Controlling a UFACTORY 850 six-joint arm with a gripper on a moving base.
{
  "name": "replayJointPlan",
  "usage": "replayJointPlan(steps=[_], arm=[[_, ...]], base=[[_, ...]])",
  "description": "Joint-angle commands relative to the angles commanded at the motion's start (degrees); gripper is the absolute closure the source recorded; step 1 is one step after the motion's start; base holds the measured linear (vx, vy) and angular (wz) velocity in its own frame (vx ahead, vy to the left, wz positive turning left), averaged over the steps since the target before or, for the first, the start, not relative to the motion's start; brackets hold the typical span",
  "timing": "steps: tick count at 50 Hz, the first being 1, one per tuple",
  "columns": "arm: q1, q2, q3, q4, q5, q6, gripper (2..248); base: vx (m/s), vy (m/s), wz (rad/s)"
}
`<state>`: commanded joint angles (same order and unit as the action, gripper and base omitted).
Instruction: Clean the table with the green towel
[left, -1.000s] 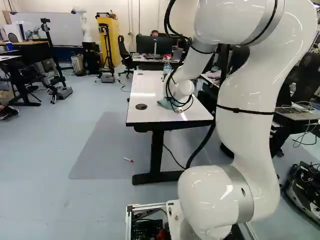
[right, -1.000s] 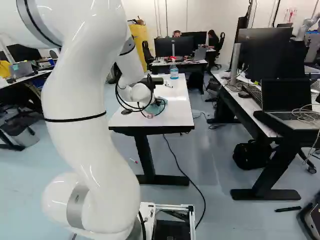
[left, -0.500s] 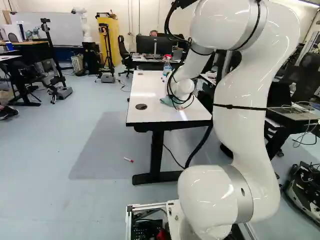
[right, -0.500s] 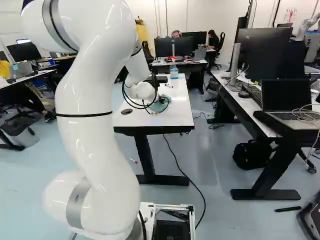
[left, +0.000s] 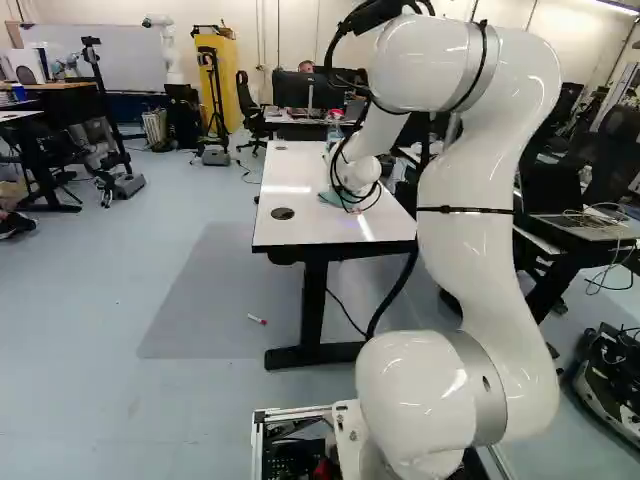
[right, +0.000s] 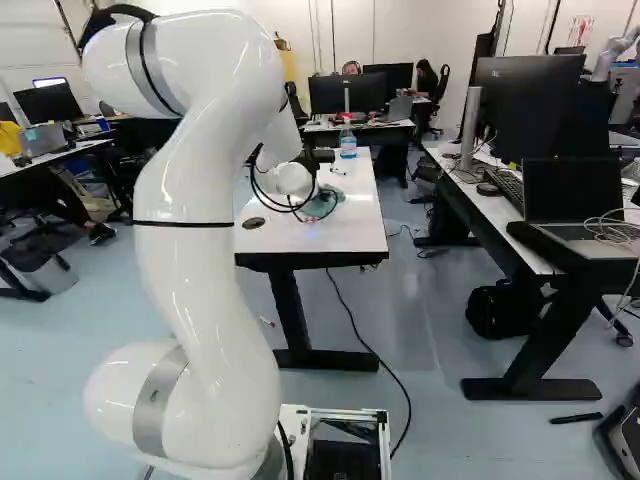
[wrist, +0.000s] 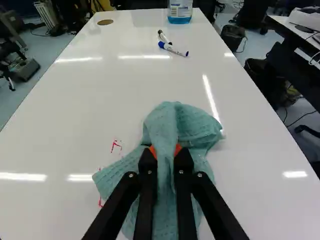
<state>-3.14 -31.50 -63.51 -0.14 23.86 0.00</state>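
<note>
A: Holding anything in the black two-finger gripper (right: 316, 197)?

B: Yes! Pinching a soft, bumpy, blue-green cloth towel (wrist: 176, 122). In the wrist view, squeezing a fold of it from both sides with the orange pads (wrist: 178, 148) of the gripper (wrist: 165, 152).

A: And where to look for the towel?

B: On top of the long, shiny white table (left: 325, 230) with black legs. Bunched up in the middle, with floppy parts out to both sides and ahead.

A: Any scribbles?

B: Yes, small red marks (wrist: 115, 145) on the white top, just beside the towel. More red right at the towel's edge.

A: And farther ahead of the gripper?

B: First, a white marker with a blue cap (wrist: 173, 49). Touching or nearly touching it, a white marker with a black end (wrist: 163, 36). Past both, a clear bottle of blue liquid (wrist: 180, 12), standing up.

A: Anything on the floor?

B: Near a table leg, a little red and white marker (left: 257, 319), lying down.
</note>
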Motion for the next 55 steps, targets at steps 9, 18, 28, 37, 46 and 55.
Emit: replayJointPlan(steps=[9,18,28,37,46,55], arm=[[0.9,-1.9,-2.5,0.0,0.0,0.0,206],[2.0,-3.3,-4.5,0.0,0.0,0.0,206],[3.3,-3.7,-5.1,0.0,0.0,0.0,206],[4.7,-3.7,-5.1,0.0,0.0,0.0,206],[6.0,-3.4,-4.6,0.0,0.0,0.0,206],[7.1,-2.3,-3.1,0.0,0.0,0.0,206]], base=[[0.0,0.0,0.0],[0.0,0.0,0.0],[0.0,0.0,0.0],[0.0,0.0,0.0],[0.0,0.0,0.0],[0.0,0.0,0.0]])
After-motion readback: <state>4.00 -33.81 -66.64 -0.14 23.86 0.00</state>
